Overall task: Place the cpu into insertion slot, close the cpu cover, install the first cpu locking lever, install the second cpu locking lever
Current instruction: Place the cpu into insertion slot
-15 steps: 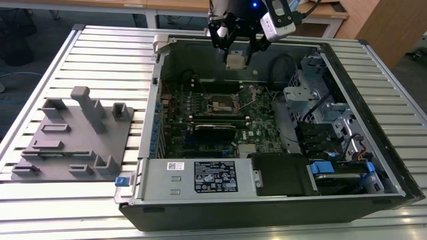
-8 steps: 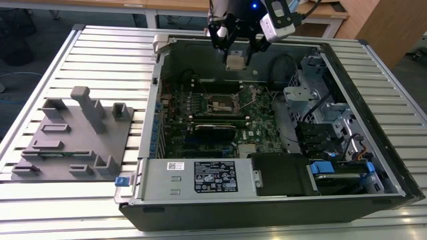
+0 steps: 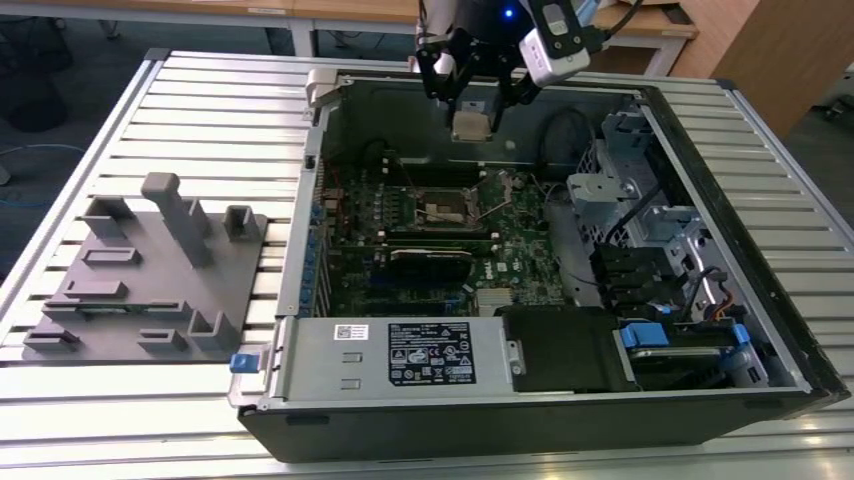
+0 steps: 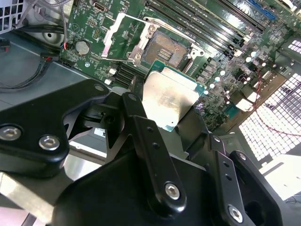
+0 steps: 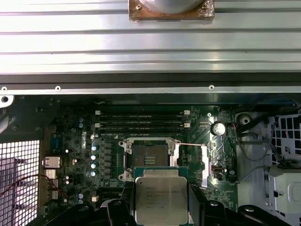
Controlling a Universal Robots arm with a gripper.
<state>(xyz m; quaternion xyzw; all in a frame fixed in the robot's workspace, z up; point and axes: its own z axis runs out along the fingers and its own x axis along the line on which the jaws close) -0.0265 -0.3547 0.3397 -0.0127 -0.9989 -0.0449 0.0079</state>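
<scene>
Cpu [image 3: 469,127] in my gripper [image 3: 469,118], above the board [image 3: 523,235] and its slot [image 3: 445,207]; fixture [image 3: 147,290] on table [image 3: 200,110], exterior view's left of case [image 3: 534,415].

Robotics lab by the look, ribbed aluminium workbench [image 3: 174,110], opened desktop computer case [image 3: 534,425] laid flat on it, grey moulded parts fixture [image 3: 147,290] at the case's 9 o'clock, robot gripper [image 3: 470,118] over its 12 o'clock edge, wooden desks [image 3: 347,12] beyond, dark floor [image 3: 80,60] at 10 o'clock

The cpu [image 5: 161,200], gripped on two sides by the black jaws, hangs near the open insertion slot [image 5: 149,160].
</scene>
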